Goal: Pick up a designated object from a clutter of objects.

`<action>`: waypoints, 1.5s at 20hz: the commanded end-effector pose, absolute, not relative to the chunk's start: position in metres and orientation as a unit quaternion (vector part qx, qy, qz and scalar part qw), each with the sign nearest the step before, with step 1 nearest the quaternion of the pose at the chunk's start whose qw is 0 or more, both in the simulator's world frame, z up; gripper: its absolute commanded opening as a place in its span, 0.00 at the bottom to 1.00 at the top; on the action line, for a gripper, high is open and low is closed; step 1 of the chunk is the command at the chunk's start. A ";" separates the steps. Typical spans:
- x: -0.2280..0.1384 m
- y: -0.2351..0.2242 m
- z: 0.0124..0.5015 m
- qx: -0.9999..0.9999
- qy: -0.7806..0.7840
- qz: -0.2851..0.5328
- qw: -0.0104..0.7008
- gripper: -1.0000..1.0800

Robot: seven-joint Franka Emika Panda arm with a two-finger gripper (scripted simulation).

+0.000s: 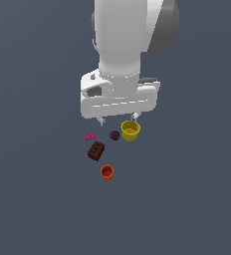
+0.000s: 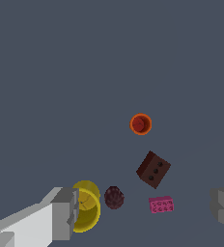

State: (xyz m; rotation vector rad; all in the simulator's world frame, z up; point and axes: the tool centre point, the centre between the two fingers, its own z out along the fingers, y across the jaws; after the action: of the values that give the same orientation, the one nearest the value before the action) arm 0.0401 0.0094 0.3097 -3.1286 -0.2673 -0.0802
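Observation:
The small orange-red cup stands upright at the near end of the clutter; it also shows in the wrist view. Behind it lie the dark brown studded brick, the dark maroon ball, the yellow cup and the tiny pink flat piece. My gripper hangs open and empty above the far side of the clutter, over the ball and yellow cup, well short of the orange-red cup. In the wrist view its fingers stand wide apart, with the yellow cup beside one.
The floor is a plain dark grey-blue surface. In the wrist view the brick, the ball and the pink piece lie between the fingers and the orange-red cup.

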 end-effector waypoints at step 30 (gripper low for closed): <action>0.107 -0.036 0.088 -0.952 -0.306 0.000 0.000 0.96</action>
State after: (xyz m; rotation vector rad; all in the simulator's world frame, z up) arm 0.1061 -0.0357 0.0892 -2.9925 -0.9558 0.0017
